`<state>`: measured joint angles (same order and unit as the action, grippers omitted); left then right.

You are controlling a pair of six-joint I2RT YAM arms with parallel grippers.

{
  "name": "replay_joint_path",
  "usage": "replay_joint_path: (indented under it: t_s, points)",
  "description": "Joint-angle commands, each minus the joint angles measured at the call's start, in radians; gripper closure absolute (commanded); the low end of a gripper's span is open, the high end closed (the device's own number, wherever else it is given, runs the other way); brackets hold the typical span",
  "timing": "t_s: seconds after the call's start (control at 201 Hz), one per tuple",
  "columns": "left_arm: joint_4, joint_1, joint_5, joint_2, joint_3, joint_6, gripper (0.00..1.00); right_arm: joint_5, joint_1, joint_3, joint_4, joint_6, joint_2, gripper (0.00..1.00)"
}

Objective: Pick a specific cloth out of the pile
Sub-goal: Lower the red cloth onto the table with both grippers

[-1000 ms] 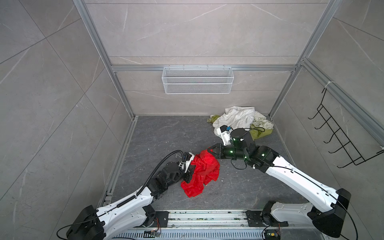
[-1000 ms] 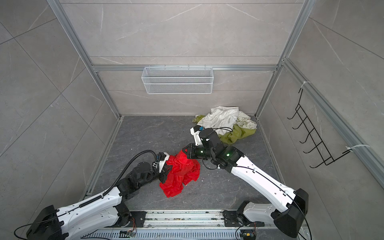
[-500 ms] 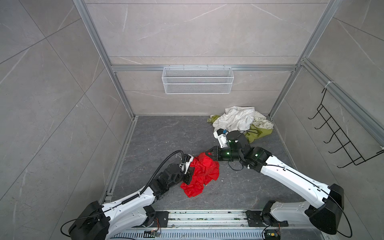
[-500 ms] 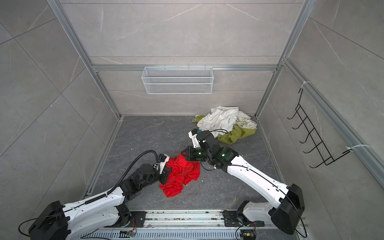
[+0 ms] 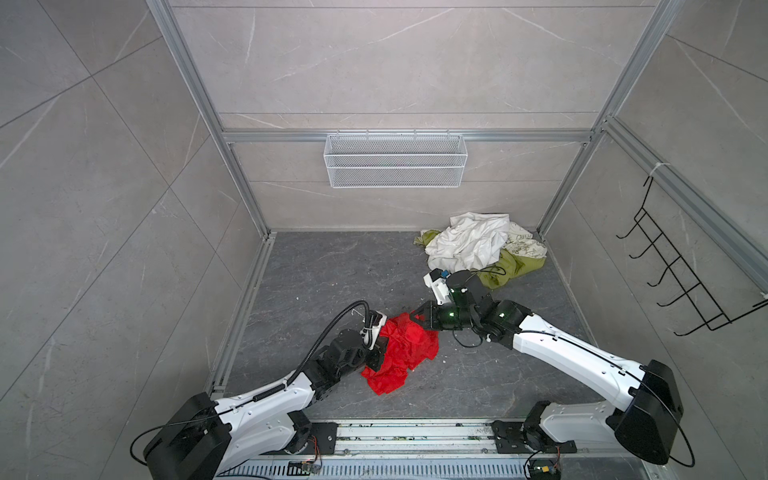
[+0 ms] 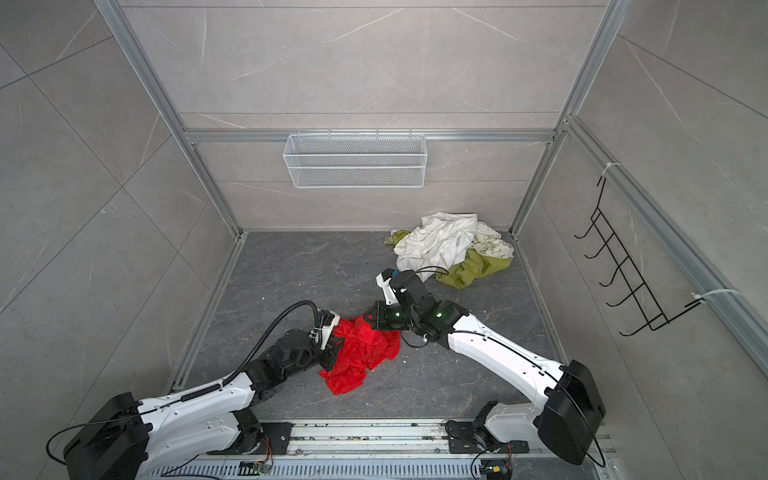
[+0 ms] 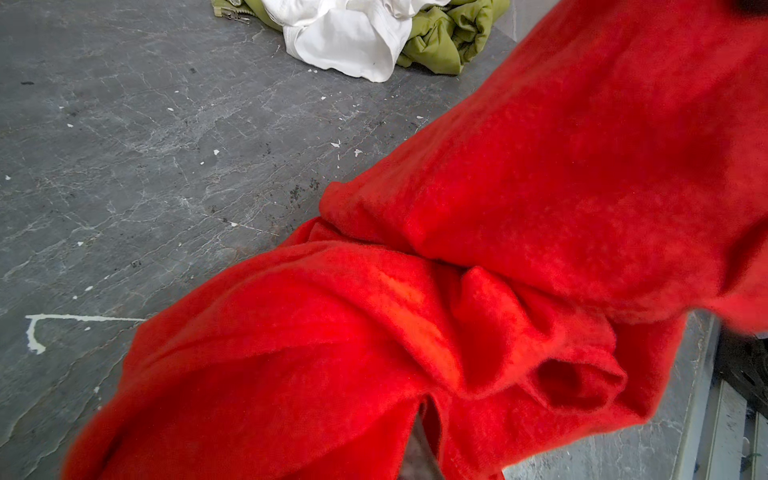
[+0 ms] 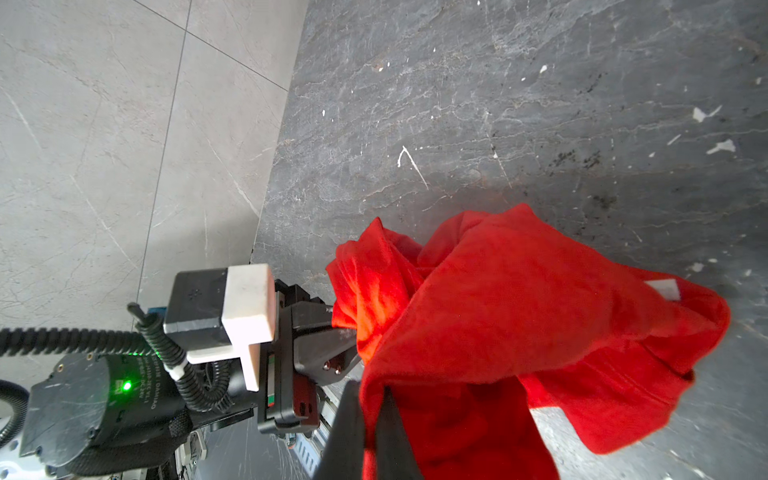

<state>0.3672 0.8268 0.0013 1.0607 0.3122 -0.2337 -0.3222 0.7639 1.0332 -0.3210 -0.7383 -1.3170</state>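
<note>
Cloth [image 5: 405, 353]: red and wrinkled, in the near middle of the surface [image 5: 332, 270], bunched between the two arms. Both top views place it well apart from the pile [image 5: 469, 245].

Left pincer [image 5: 376, 355]: closed on the cloth's left edge. The right wrist view shows its dark jaws entering the folds [image 8: 353, 332]. In the left wrist view red fabric fills most of the frame [image 7: 498, 249].

Right pincer [image 5: 415, 322]: closed on the cloth's far right corner. In its own wrist view the two fingers [image 8: 357, 436] stand pressed together with fabric caught at their tips.

The near end of the cloth trails toward the base rail. Contact with the surface there cannot be confirmed.

Pile: white, olive-green and printed cream cloths heaped in the far right corner [image 6: 440, 245], touched by neither arm.

Basket [image 5: 395, 160]: white wire, on the back wall.
</note>
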Motion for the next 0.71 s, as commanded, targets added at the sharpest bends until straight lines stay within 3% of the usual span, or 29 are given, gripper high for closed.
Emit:
replay_joint_path:
  t_s: [0.0, 0.139, 0.398, 0.702]
  points:
    - [0.061, 0.006, 0.004, 0.034, 0.002, -0.033, 1.00, -0.006, -0.009, -0.021, 0.026, -0.007, -0.014, 1.00]
    - [0.066, 0.005, 0.005, 0.067, 0.005, -0.034, 1.00, -0.006, -0.019, -0.054, 0.059, -0.018, -0.020, 1.00]
    - [0.053, 0.005, -0.035, 0.036, -0.025, -0.024, 0.80, -0.007, -0.025, -0.117, 0.116, -0.023, -0.045, 1.00]
    - [0.054, 0.005, -0.059, 0.027, -0.062, -0.048, 0.83, -0.007, -0.035, -0.160, 0.150, -0.016, -0.083, 1.00]
